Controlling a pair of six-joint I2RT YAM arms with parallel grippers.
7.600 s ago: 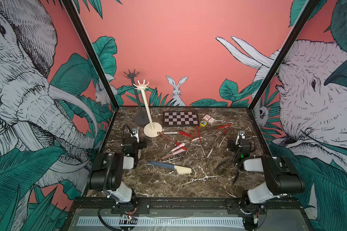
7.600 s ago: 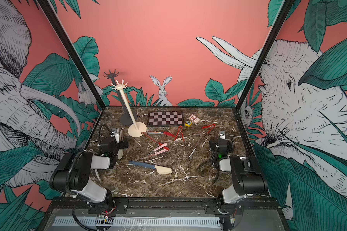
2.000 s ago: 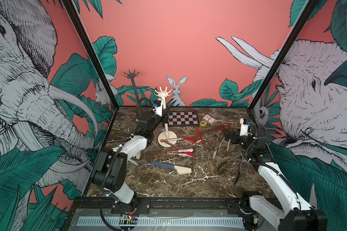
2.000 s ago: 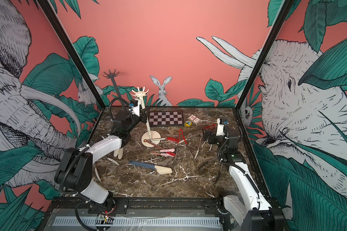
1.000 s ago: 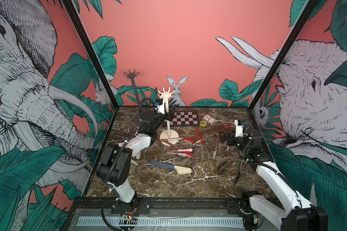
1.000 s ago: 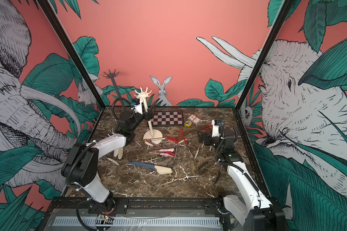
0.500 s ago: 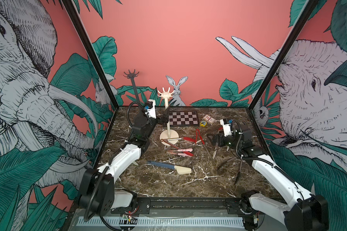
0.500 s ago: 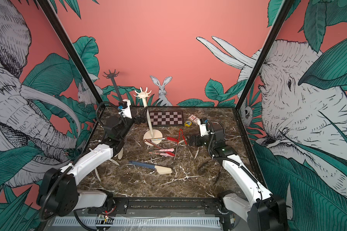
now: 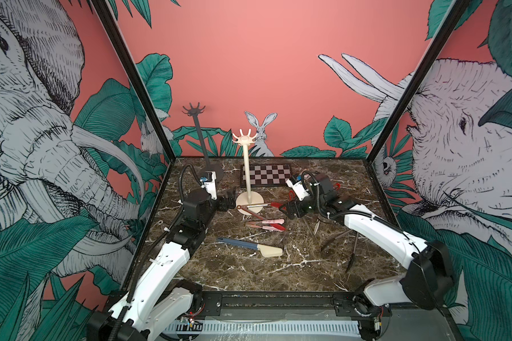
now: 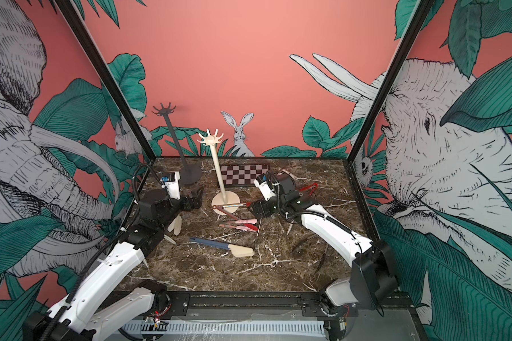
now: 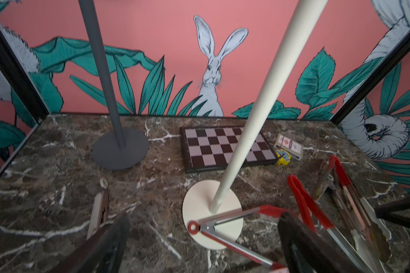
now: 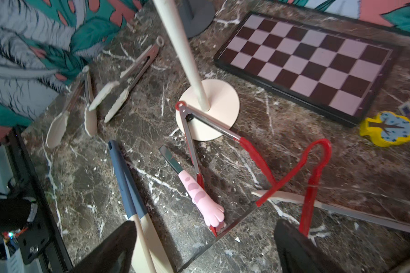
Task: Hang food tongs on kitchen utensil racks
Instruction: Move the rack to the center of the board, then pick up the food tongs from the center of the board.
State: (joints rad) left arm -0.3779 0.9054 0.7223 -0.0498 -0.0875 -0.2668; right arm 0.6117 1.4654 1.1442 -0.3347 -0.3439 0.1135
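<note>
The cream kitchen utensil rack (image 9: 246,174) stands mid-table, and the dark grey rack (image 9: 201,141) stands at the back left. Red-tipped metal food tongs (image 9: 259,206) (image 11: 225,223) (image 12: 191,132) lie across the cream rack's round base. Pink-tipped tongs (image 9: 265,221) and blue tongs with cream tips (image 9: 249,246) lie nearer the front. My left gripper (image 9: 227,201) (image 11: 204,238) is open, low beside the base's left edge. My right gripper (image 9: 288,210) (image 12: 204,245) is open and hovers just right of the base over red and pink tong tips. Neither holds anything.
A checkered board (image 9: 265,174) lies behind the cream rack, with a card box (image 11: 289,146) and a yellow toy (image 11: 283,157) to its right. Red-handled tongs (image 12: 315,165) and slim metal tongs (image 9: 337,236) lie on the right. Cream-tipped tongs (image 10: 175,227) lie by the left wall.
My left gripper opened off the cream rack's pole and dropped down beside its base. My right arm swung left and down toward the red-tipped tongs.
</note>
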